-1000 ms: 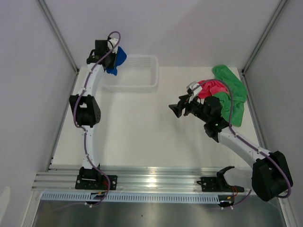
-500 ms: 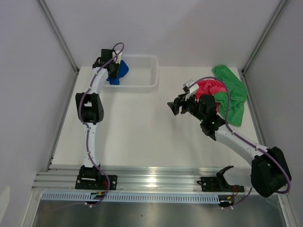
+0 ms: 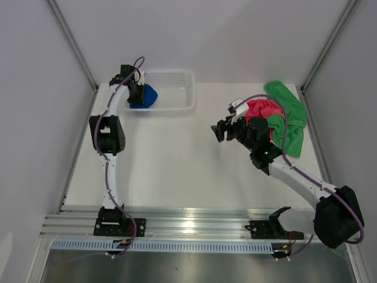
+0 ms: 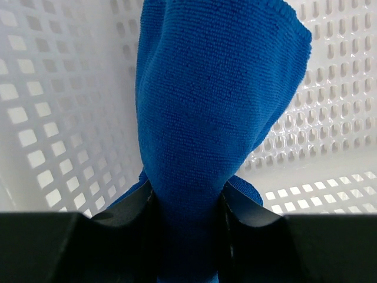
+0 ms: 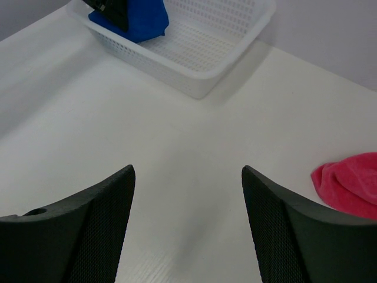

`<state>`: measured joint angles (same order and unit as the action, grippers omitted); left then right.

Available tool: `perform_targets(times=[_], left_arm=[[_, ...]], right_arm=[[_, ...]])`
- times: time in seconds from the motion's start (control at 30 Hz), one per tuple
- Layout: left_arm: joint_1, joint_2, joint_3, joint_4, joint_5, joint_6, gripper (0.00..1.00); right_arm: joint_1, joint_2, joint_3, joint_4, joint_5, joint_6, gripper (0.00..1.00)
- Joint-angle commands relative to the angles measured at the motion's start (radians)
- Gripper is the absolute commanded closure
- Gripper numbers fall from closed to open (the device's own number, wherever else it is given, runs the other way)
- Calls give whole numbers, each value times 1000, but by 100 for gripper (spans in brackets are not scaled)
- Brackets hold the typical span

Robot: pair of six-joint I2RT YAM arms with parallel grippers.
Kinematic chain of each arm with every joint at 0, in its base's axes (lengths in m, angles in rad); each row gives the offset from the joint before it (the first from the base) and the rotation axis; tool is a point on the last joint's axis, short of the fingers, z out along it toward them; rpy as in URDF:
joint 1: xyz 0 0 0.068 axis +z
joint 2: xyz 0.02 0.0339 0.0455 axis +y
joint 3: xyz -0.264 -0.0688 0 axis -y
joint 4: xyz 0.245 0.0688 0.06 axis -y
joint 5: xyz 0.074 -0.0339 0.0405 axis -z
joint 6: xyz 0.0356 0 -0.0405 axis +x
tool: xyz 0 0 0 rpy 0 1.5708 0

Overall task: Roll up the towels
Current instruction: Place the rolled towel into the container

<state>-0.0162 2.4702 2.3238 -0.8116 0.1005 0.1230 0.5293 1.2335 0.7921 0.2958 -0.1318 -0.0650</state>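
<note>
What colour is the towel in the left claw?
Royal blue; the towel shows best in the left wrist view.

You get bright, even light throughout: the rail point(image 3: 188, 219) glares white, shadows on the counter point(image 3: 177, 159) are soft, and the blue towel point(image 4: 206, 118) shows sharp weave.

Found bare desk point(image 3: 177, 159) open across the middle. Noted basket point(image 3: 177, 109) barring the far-left corner, its left end filled by blue towel point(image 3: 149, 96) and left end effector point(image 3: 138, 93). Noted pink-red towel point(image 3: 262, 109) and green towel point(image 3: 291, 112) heaped far right.
</note>
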Motion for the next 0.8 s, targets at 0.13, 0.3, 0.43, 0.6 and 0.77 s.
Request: perform_targets(times=[0.13, 0.3, 0.43, 0.6, 0.77], left_arm=[[68, -120, -53, -60, 34, -115, 73], [68, -126, -78, -28, 54, -142, 73], [50, -27, 64, -50, -41, -16, 77], [39, -42, 16, -5, -96, 21, 81], [30, -77, -44, 74, -205, 95, 82]], right_arm=[[5, -43, 29, 8, 46, -22, 24], [6, -34, 29, 12, 41, -12, 25], [6, -29, 30, 6, 44, -15, 25], [6, -42, 29, -3, 57, -9, 24], [9, -57, 21, -14, 70, -10, 25]])
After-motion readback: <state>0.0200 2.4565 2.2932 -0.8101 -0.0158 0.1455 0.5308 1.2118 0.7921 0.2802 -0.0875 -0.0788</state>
